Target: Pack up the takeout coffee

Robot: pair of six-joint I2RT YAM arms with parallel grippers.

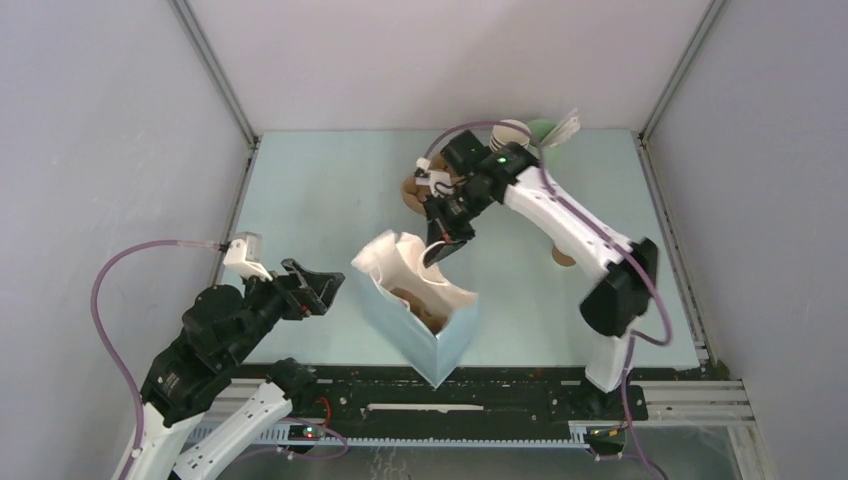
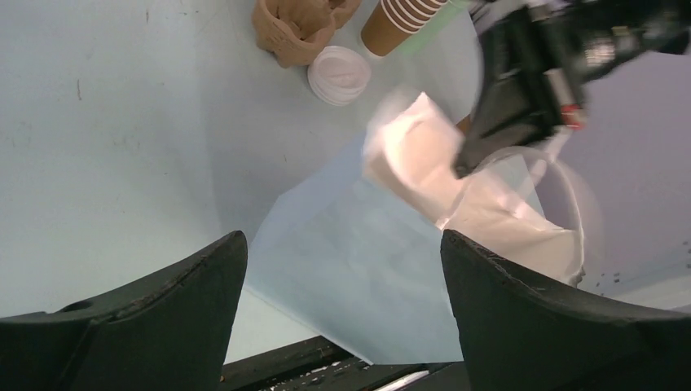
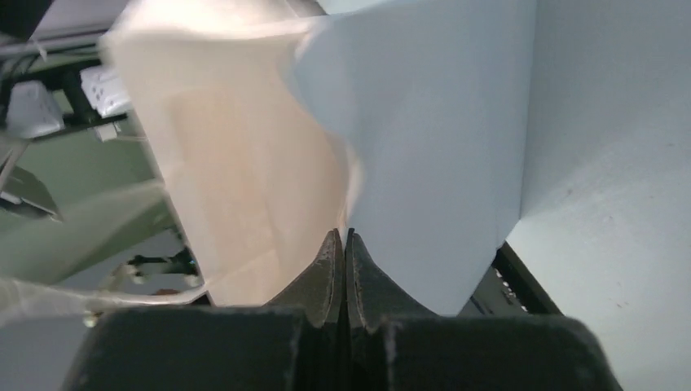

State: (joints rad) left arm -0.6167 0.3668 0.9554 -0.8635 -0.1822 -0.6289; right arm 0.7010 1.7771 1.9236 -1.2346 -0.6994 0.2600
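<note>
A pale blue paper bag [image 1: 442, 345] with a white inside stands open at the table's front middle. My right gripper [image 1: 437, 255] is shut on the bag's far rim; in the right wrist view the bag wall [image 3: 440, 122] runs up from between the closed fingers [image 3: 347, 236]. My left gripper [image 1: 320, 290] is open and empty, just left of the bag, with the bag's blue side [image 2: 350, 244] between its fingers in view. Brown shapes [image 1: 412, 300] lie inside the bag. I cannot pick out the lidded coffee cup. A small brown thing [image 1: 563, 258] sits half hidden behind the right arm.
A brown cardboard piece [image 2: 289, 28], a stack of white lids [image 2: 338, 73] and a stack of lidless brown cups [image 2: 403, 20] stand at the back. A pale green cup of sticks [image 1: 545, 130] is in the far corner. Grey walls close in three sides.
</note>
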